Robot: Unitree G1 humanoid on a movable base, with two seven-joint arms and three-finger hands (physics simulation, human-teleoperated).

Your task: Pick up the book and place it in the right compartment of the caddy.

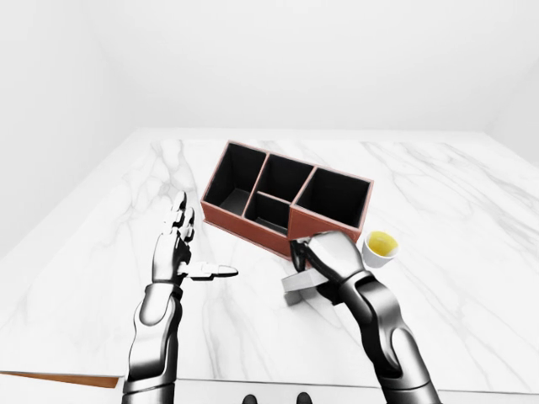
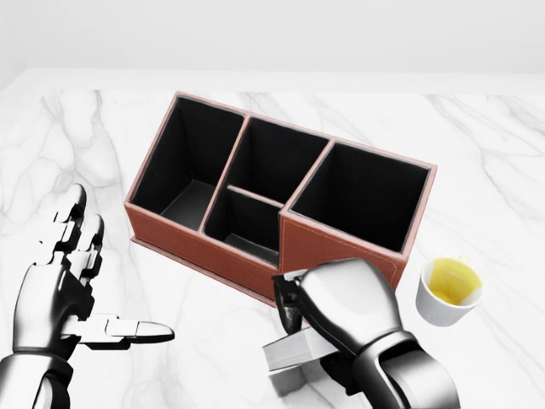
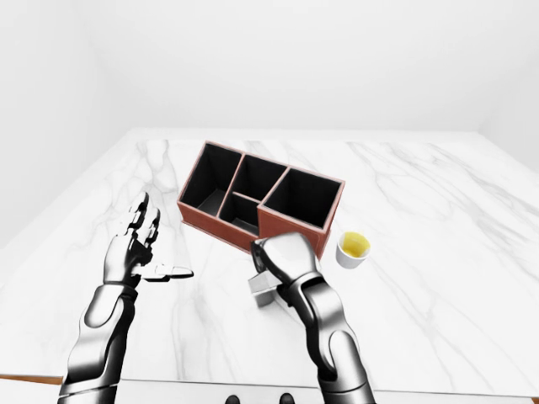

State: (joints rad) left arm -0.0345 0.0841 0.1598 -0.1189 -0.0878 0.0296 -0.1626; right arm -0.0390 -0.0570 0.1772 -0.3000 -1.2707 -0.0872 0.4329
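No readable text, label, brand, number or sign in any view.

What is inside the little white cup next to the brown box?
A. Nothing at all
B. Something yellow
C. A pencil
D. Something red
B: the small white cup, standing on the marble table just right of the brown caddy, shows a yellow filling when seen from above in the head view.
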